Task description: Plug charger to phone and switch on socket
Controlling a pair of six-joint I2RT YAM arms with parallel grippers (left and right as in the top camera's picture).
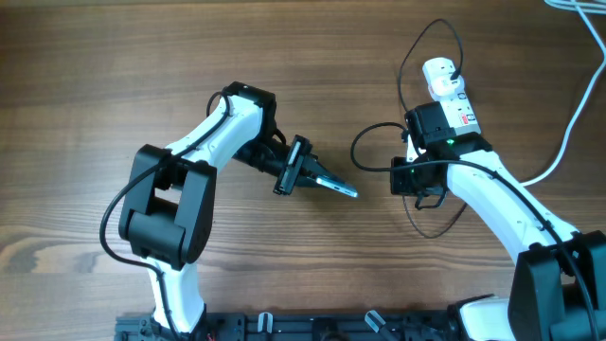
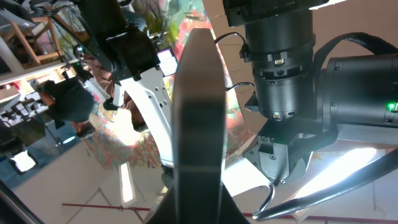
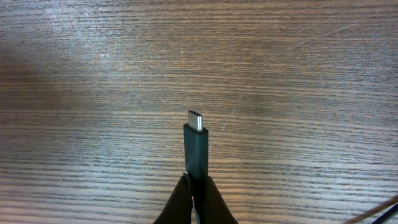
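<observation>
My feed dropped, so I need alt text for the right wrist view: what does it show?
The right gripper, shut on the charger, holds its black plug with the metal tip pointing up the frame, over the brown wooden table.

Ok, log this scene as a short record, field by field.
left gripper: shut on phone, which shows edge-on from overhead
right gripper: shut on charger, metal tip pointing out past the fingers
charger and phone: apart, not yet joined
socket: on table beyond the right arm, partly hidden; switch state cannot be told
</observation>
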